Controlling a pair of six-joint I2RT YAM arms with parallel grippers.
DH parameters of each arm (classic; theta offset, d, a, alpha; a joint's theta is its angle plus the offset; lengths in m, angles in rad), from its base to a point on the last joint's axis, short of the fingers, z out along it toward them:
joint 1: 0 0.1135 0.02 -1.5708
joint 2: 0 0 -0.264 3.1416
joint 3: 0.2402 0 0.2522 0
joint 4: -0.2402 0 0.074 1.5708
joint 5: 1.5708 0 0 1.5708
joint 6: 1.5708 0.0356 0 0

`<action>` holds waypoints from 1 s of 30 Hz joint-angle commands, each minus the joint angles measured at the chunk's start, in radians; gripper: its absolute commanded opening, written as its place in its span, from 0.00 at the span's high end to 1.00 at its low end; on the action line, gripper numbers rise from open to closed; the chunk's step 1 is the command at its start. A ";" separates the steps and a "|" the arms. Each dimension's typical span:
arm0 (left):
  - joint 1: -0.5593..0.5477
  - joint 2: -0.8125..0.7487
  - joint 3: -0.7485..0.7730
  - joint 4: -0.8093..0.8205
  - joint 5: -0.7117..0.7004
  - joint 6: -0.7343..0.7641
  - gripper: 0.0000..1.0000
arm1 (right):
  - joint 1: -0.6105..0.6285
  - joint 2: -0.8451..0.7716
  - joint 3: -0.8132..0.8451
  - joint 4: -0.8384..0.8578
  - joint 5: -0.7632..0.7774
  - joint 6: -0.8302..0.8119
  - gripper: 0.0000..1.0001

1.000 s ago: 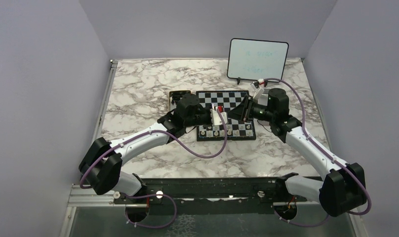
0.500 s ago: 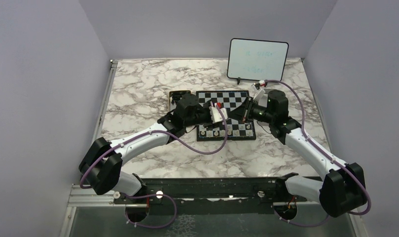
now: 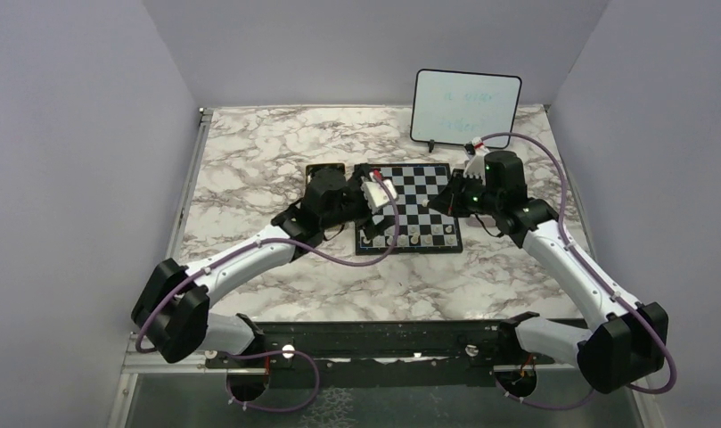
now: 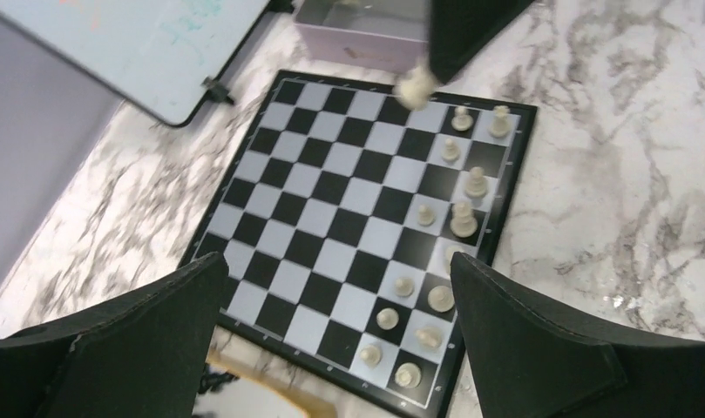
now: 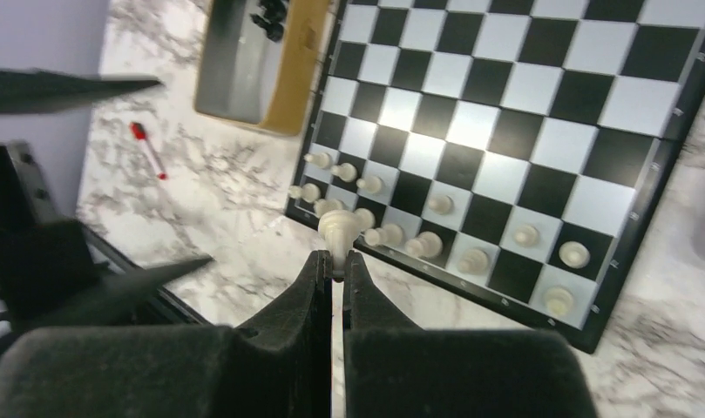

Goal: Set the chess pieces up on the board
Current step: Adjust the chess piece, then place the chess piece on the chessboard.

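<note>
The board lies in the middle of the marble table, with cream-white chess pieces in two rows along its near edge. My left gripper hovers over the board's left side, open and empty, its wide-apart fingers framing the board and chess pieces. My right gripper is shut on one cream-white piece, held above the right side of the board. That gripper hangs by the board's right edge.
An upright whiteboard stands at the back right. A small tray holding black pieces sits just left of the board. A red marker lies on the marble nearby. A lilac box stands beyond the board's far side in the left wrist view.
My left gripper has opened wide and moved a little to the left. My right gripper has shut on a white piece and moved toward the board's right edge.
</note>
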 commanded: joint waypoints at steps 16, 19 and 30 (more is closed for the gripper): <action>0.250 -0.372 -0.168 -0.163 -0.073 -0.362 0.01 | 0.006 0.184 0.126 -0.478 0.236 -0.238 0.94; 0.250 -0.435 -0.227 -0.144 -0.154 -0.399 0.01 | 0.006 0.234 0.143 -0.496 0.253 -0.244 0.94; 0.248 -0.613 -0.295 -0.202 -0.249 -0.332 0.01 | 0.008 0.354 0.199 -0.499 0.257 -0.230 0.93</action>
